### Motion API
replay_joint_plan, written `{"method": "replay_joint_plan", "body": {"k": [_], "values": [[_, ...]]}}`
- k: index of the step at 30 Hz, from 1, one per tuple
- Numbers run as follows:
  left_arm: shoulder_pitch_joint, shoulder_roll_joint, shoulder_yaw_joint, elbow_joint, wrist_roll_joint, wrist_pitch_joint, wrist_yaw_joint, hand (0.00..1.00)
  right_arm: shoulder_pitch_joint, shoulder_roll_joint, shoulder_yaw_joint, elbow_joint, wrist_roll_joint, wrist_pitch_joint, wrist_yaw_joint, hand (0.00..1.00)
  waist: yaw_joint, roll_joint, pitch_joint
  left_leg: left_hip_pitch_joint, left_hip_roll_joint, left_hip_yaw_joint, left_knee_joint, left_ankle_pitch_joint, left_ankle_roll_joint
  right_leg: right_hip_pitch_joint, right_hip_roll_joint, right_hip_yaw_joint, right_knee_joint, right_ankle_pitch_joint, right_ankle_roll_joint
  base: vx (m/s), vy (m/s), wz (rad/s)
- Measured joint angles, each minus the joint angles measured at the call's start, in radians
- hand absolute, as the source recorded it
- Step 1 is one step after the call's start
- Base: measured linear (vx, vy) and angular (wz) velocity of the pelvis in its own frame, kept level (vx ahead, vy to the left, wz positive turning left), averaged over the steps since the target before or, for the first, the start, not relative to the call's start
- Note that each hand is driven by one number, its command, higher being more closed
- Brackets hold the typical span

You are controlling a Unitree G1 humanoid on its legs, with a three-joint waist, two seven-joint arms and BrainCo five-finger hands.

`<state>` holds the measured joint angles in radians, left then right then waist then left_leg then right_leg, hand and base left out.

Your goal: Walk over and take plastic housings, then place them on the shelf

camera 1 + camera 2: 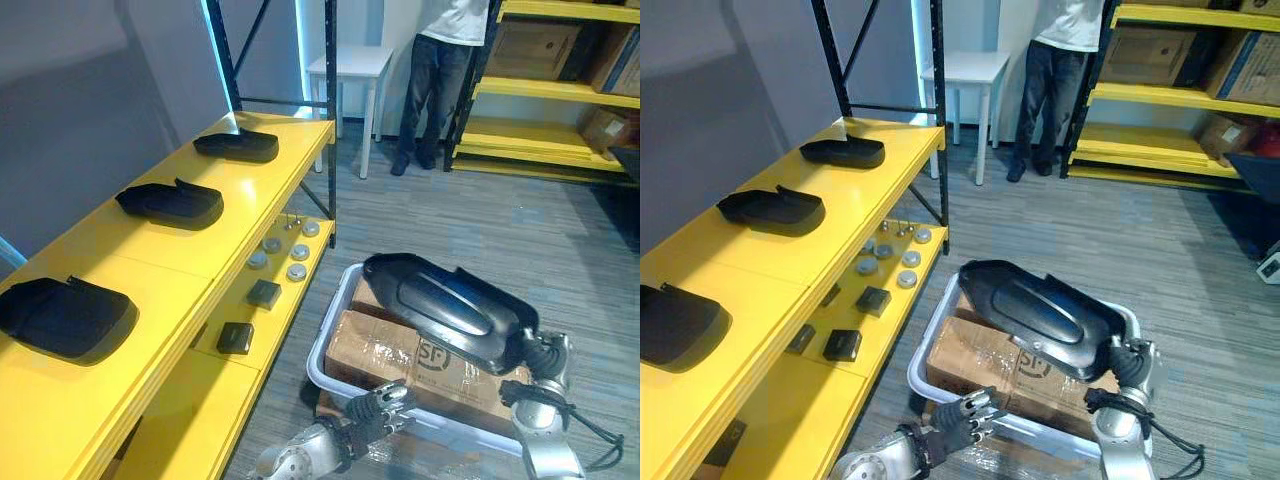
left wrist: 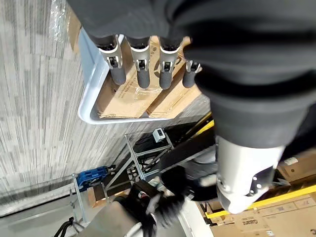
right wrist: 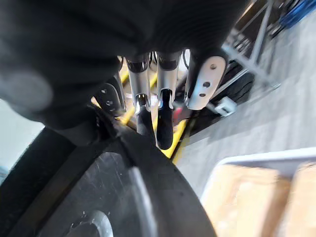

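**Left eye view:** A yellow shelf (image 1: 150,262) runs along the left side from near to far. Three black plastic housings lie well apart on its top board: a near housing (image 1: 62,318), a middle housing (image 1: 172,204) and a far housing (image 1: 237,145). On the lower board lie small metal discs (image 1: 297,271) and two dark blocks (image 1: 263,293). To the right of the shelf, near, a pale bin (image 1: 333,322) stands on the floor with cardboard boxes (image 1: 385,352) in it. The right hand (image 1: 545,358) is clamped on the right end of a fourth housing (image 1: 450,308), holding it above the boxes and apart from the shelf. The left hand (image 1: 380,408) hangs low by the bin's near rim. Far off, a person (image 1: 435,80) stands between a white table (image 1: 350,62) and a second yellow rack (image 1: 540,135) that carries cartons.

**Right eye view:** The layout is the same. The fourth housing reaches from the right hand towards the shelf and hangs over the bin without touching the boxes.

**Left wrist view:** The left hand's fingers (image 2: 140,69) are straight in a row and hold nothing. Past them are the bin's rim and the boxes.

**Right wrist view:** The right hand's fingers (image 3: 164,126) reach over the fourth housing's black edge, their dark tips against it. The glossy shell lies close under them.
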<state>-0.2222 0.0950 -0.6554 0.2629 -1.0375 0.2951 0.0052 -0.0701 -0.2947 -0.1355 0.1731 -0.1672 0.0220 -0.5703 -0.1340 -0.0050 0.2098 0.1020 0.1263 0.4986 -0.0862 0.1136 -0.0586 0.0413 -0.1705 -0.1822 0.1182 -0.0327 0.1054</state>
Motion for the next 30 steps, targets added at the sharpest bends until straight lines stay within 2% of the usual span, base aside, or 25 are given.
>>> {"method": "replay_joint_plan", "body": {"k": [3,4,6,8,11,18,19,20,22,24,27,29,30], "values": [[-0.021,-0.013,0.002,0.002,-0.001,-0.059,0.034,0.00,0.001,0.021,0.042,-0.005,-0.004,-0.035,0.000,1.00,0.002,0.000,-0.003,0.018,-0.001,0.000,0.000,0.000,0.000,0.022,0.000,0.000,-0.005,0.000,0.000,0.00,0.000,0.00],[-0.027,-0.014,0.003,0.002,-0.002,-0.096,0.047,0.00,0.005,0.033,0.073,-0.005,-0.006,-0.044,0.003,1.00,0.002,0.001,-0.010,0.022,-0.001,-0.001,-0.001,0.000,0.000,0.027,0.000,-0.001,-0.007,0.000,0.000,-0.02,-0.035,0.01],[-0.030,-0.023,0.015,-0.001,-0.001,-0.142,0.077,0.00,0.018,0.048,0.121,-0.005,-0.007,-0.047,0.012,1.00,0.004,0.000,-0.022,0.021,-0.001,-0.004,-0.001,0.000,0.000,0.028,0.000,-0.003,-0.009,0.000,0.000,-0.02,-0.039,0.03],[-0.029,-0.033,0.030,-0.009,0.005,-0.195,0.139,0.00,0.043,0.078,0.171,-0.001,-0.011,-0.054,0.024,1.00,0.005,0.001,-0.031,0.021,-0.002,-0.011,-0.004,0.001,0.000,0.033,-0.001,-0.010,-0.012,0.000,0.000,-0.02,-0.030,0.07],[-0.028,-0.036,0.055,-0.020,0.060,-0.238,0.221,0.00,0.070,0.115,0.211,0.002,-0.016,-0.086,0.022,1.00,0.008,0.001,-0.037,0.020,-0.003,-0.030,-0.004,0.005,0.002,0.048,-0.003,-0.028,-0.022,0.001,0.002,-0.01,-0.025,0.16],[-0.021,-0.039,0.081,-0.059,0.144,-0.274,0.343,0.00,0.071,0.152,0.310,0.073,-0.017,-0.119,-0.021,1.00,0.029,0.001,-0.073,0.002,-0.004,-0.074,-0.004,0.015,0.004,0.062,-0.003,-0.075,-0.038,0.001,0.002,0.00,-0.027,0.19],[-0.018,-0.041,0.082,-0.059,0.163,-0.281,0.371,1.00,0.071,0.152,0.329,0.082,-0.016,-0.120,-0.030,1.00,0.035,0.001,-0.077,0.002,-0.004,-0.077,-0.004,0.016,0.004,0.063,-0.002,-0.077,-0.041,0.001,0.002,-0.01,-0.030,0.09],[-0.017,-0.043,0.083,-0.059,0.169,-0.293,0.404,1.00,0.071,0.152,0.349,0.086,-0.016,-0.124,-0.040,1.00,0.040,0.002,-0.079,0.001,-0.004,-0.082,-0.004,0.016,0.003,0.064,-0.001,-0.080,-0.042,0.001,0.002,-0.01,-0.027,0.10],[-0.010,-0.051,0.099,-0.059,0.205,-0.347,0.468,1.00,0.067,0.155,0.394,0.087,-0.016,-0.139,-0.062,1.00,0.043,0.000,-0.082,-0.004,-0.003,-0.091,-0.004,0.019,0.003,0.065,0.000,-0.086,-0.043,0.001,0.001,-0.01,-0.028,0.08],[-0.005,-0.057,0.125,-0.058,0.218,-0.390,0.470,1.00,0.065,0.158,0.434,0.087,-0.017,-0.176,-0.089,1.00,0.048,0.001,-0.086,-0.007,-0.003,-0.093,-0.004,0.021,0.004,0.066,0.000,-0.089,-0.044,0.003,-0.001,0.00,-0.019,0.04],[-0.004,-0.057,0.136,-0.057,0.216,-0.407,0.462,1.00,0.066,0.163,0.456,0.089,-0.017,-0.224,-0.117,1.00,0.052,-0.002,-0.095,-0.013,-0.004,-0.114,-0.001,0.027,0.006,0.080,0.001,-0.107,-0.054,0.006,-0.004,0.01,-0.029,0.16],[-0.002,-0.057,0.144,-0.053,0.157,-0.441,0.457,1.00,0.062,0.165,0.476,0.089,-0.022,-0.288,-0.140,1.00,0.062,-0.004,-0.101,-0.012,-0.001,-0.129,-0.001,0.031,0.005,0.087,0.004,-0.123,-0.061,0.006,-0.005,-0.03,-0.026,0.21],[-0.002,-0.057,0.149,-0.053,0.142,-0.454,0.457,1.00,0.061,0.164,0.487,0.089,-0.030,-0.302,-0.144,1.00,0.063,-0.004,-0.101,-0.013,0.000,-0.134,-0.001,0.032,0.005,0.089,0.006,-0.127,-0.061,0.006,-0.005,-0.04,-0.030,0.16]]}}
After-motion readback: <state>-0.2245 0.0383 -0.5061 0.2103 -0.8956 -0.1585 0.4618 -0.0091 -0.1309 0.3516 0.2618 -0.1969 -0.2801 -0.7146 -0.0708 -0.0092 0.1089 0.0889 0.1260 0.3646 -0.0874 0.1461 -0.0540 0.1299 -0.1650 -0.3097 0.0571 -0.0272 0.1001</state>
